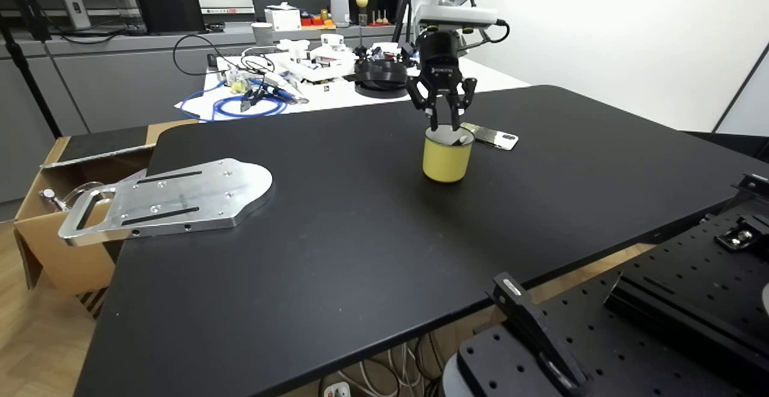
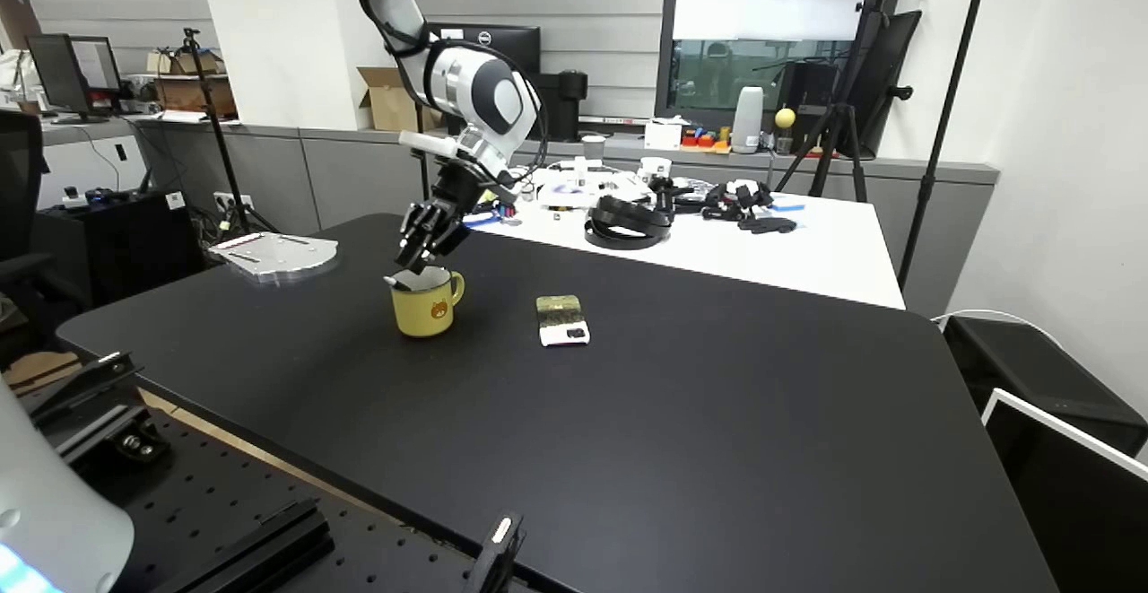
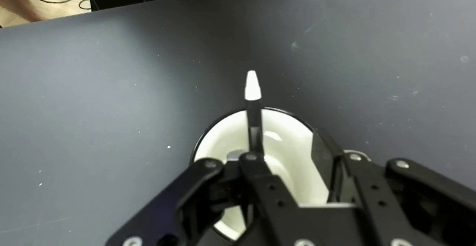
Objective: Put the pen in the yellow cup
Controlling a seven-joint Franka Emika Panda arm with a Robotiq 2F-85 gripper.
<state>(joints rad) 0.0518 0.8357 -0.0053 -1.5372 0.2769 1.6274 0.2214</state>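
Right of centre in an exterior view, hangs at the mouth of the yellow cup [image 1: 446, 164] with the gripper [image 1: 444, 123] spread apart. Mid-frame in the wrist view, can see the pen [image 3: 254, 110] reaching from inside the cup over its rim, white-tipped, partly hidden behind the gripper. Just below centre in an exterior view, can see a flat white-and-olive object [image 2: 562, 318] on the black table [image 2: 717, 414].
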